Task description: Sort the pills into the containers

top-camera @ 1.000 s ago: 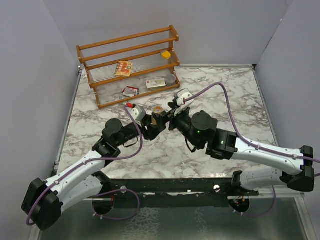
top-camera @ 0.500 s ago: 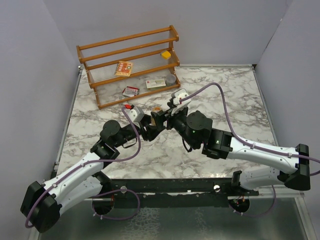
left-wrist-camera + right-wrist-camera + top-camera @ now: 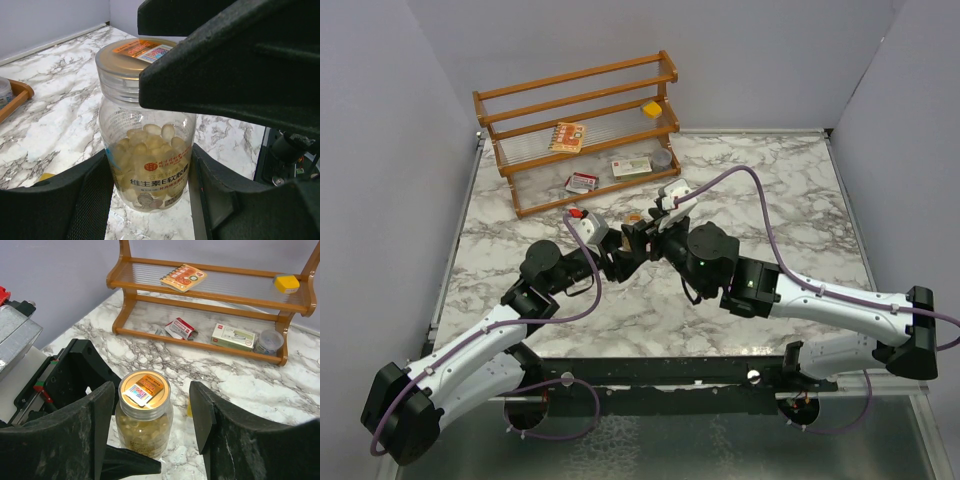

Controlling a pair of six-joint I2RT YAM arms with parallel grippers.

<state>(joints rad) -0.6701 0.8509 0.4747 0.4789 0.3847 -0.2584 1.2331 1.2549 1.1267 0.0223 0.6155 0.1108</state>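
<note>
1. The left gripper is clasping the round jar low on its body. In the left wrist view both fingers are pressing against the glass sides, so the jaws look closed on it.
2. The right gripper is hanging spread above the lid. Its fingers are standing off at the jar's 9 and 3 o'clock with gaps showing, gripping nothing.
3. The jar is being held upright in the air above the middle of the marble table, a little toward 12 o'clock in the top view. The two arms are reaching it from about 8 and 4 o'clock.
4. The lid is sitting on the jar, and pale capsules are filling roughly its lower half.
5. The yellow box is resting on the upper shelf of the wooden rack, at the shelf's 3 o'clock end. The rack is occupying the table's 11 o'clock corner, well apart from both grippers. Whether the box is open cannot be told.
6. The grey tin and the card packets are lying on the rack shelves, away from the work.
7. A yellow speck is lying on the marble just beside the jar; whether it is a pill cannot be told.
8. As a judgement, the task is only beginning, since no capsule is showing in a second container. Removing the lid, fetching the box and moving the capsules across all seem to be ahead.
</note>
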